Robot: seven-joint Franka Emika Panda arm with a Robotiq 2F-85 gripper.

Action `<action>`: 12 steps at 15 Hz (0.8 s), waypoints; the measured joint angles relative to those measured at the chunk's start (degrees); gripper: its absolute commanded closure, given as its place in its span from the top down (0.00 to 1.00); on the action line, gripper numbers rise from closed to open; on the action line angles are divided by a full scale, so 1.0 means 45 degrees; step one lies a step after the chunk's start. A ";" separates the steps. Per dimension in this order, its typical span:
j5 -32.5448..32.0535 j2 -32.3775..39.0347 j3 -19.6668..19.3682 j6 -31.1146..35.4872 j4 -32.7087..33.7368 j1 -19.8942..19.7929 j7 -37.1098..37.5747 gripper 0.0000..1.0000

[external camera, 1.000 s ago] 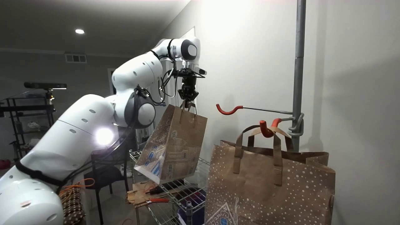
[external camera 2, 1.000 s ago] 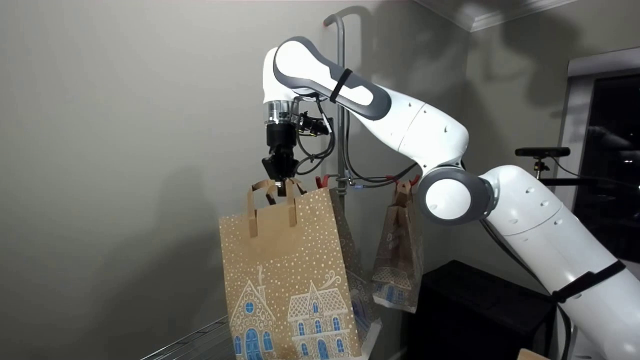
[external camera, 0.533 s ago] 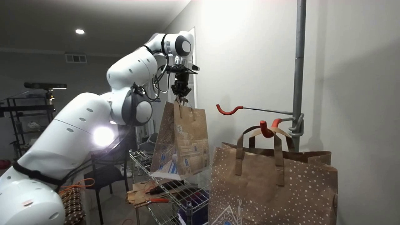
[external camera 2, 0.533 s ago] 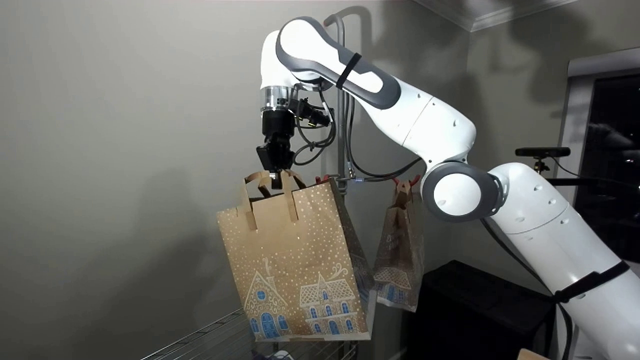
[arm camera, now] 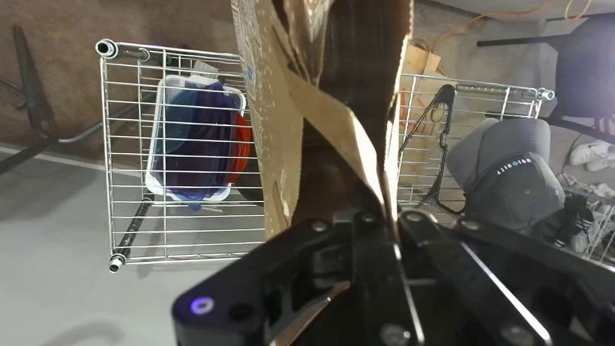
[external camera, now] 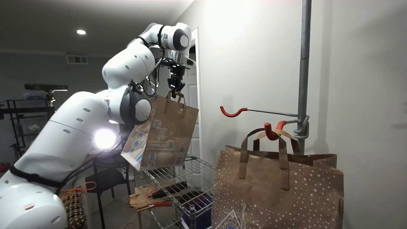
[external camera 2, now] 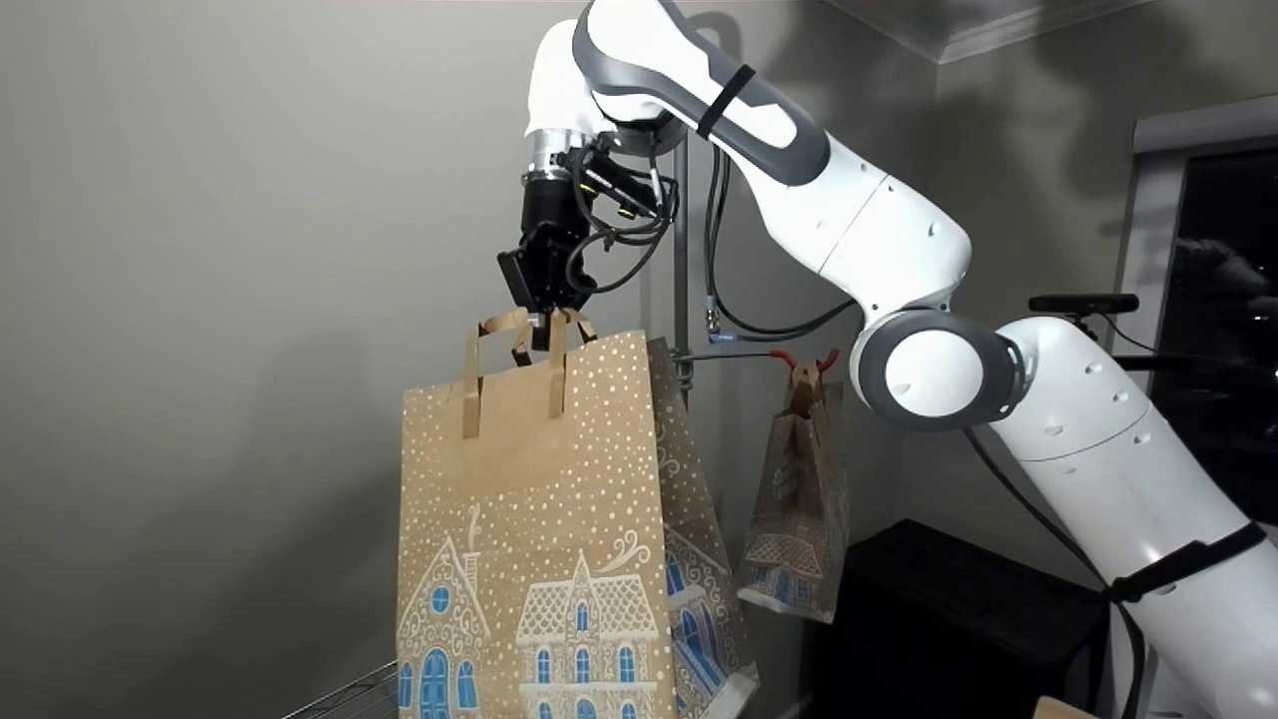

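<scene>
Gripper point(external camera 2: 540, 332): narrow, clamped on the bag point(external camera 2: 529, 489) by its handles point(external camera 2: 471, 394) (whether one strap or both sat in the grip could not be told).
Bag position: suspended beneath the gripper, over the rack point(arm camera: 108, 158) in the wrist view, and well apart from the hooks point(external camera: 234, 114).
Bag attitude: tilted, its base swung to one side of the handles in an exterior view; half a second earlier it had hung nearer upright.
Arm point(external camera: 79, 111): raised over the preceding second and drawn farther from the pole point(external camera: 304, 63) in an exterior view; the gripper stood higher in both exterior views.
Grip integrity: apparently unchanged across the lift; the gripper was judged to carry the full load, so the hold was probably sound.
Swing: judged the main disturbance, since paper straps would have damped it little.
Second bag point(external camera: 276, 194): suspended from one of the hooks, its position practically unchanged over the last half second.
Bin point(arm camera: 154, 185): set below the rack's upper wires, beside the bag in the wrist view.
</scene>
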 measured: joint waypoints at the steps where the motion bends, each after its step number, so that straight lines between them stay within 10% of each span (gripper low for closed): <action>1: 0.0063 -0.0093 0.0023 0.0021 0.0000 0.0042 0.0447 0.01; 12: 0.1435 -0.0805 0.0409 -0.1098 -0.0077 -0.0020 0.3906 0.02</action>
